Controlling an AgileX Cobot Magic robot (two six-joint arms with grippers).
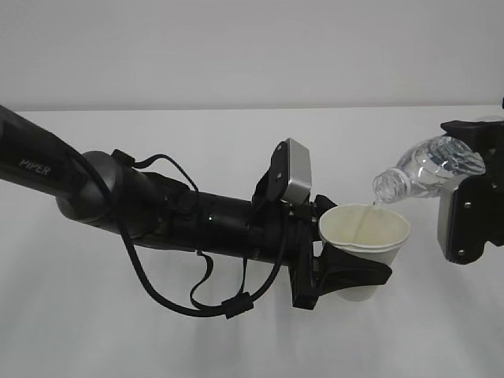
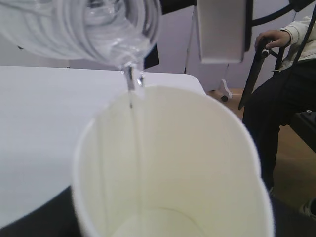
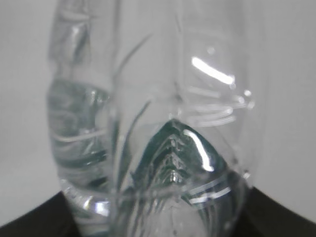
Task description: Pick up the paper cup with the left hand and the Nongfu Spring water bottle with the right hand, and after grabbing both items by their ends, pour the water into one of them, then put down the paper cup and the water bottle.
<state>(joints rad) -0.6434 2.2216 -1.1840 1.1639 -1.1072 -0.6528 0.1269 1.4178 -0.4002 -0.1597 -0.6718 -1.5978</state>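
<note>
Left fingers (image 1: 358, 276) around paper cup (image 1: 365, 236), bottle (image 1: 429, 169) tipped above

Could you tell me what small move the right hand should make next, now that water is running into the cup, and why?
Probably hold the tilt steady a moment longer. The Nongfu Spring water bottle in the right hand is tipped with its neck just over the rim of the paper cup, and a thin stream of water is landing inside. The cup, gripped by the left hand, shows only a shallow pool at its bottom.
</note>
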